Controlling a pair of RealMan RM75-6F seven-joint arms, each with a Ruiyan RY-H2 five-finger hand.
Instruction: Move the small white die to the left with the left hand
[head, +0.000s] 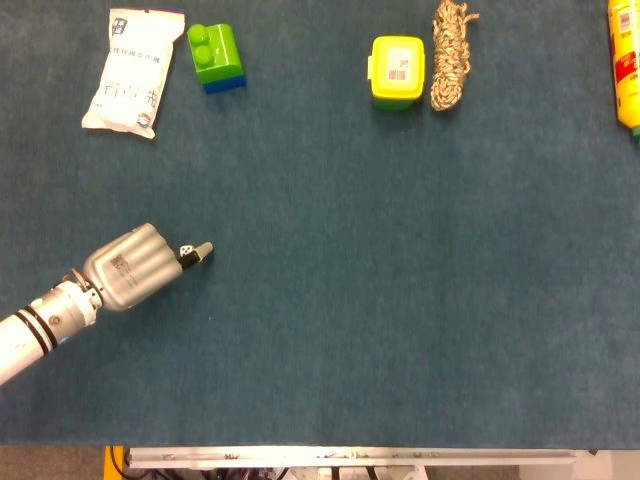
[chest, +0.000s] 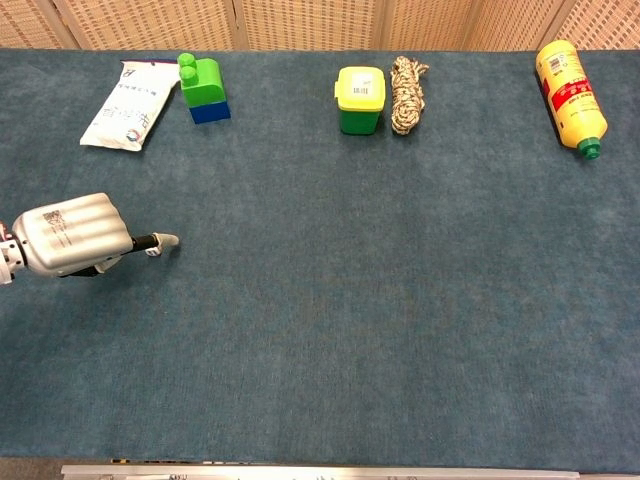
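Left hand (head: 130, 268) lies low at the left side of the blue tabletop (head: 380, 300), most fingers curled into a fist and one fingertip (head: 203, 249) stretched out toward the right; the small white die (head: 186, 252) sits tight against that finger, and whether it is pinched or merely nudged along I cannot tell; a thing so small is probably easier to drag with one extended finger than to wrap in a fist. From the head view the die shows as a white speck with dark pips beside the finger; from the chest view it is only a pale fleck (chest: 153, 251) under the finger, hardly separable from it. No right hand appears in either view.
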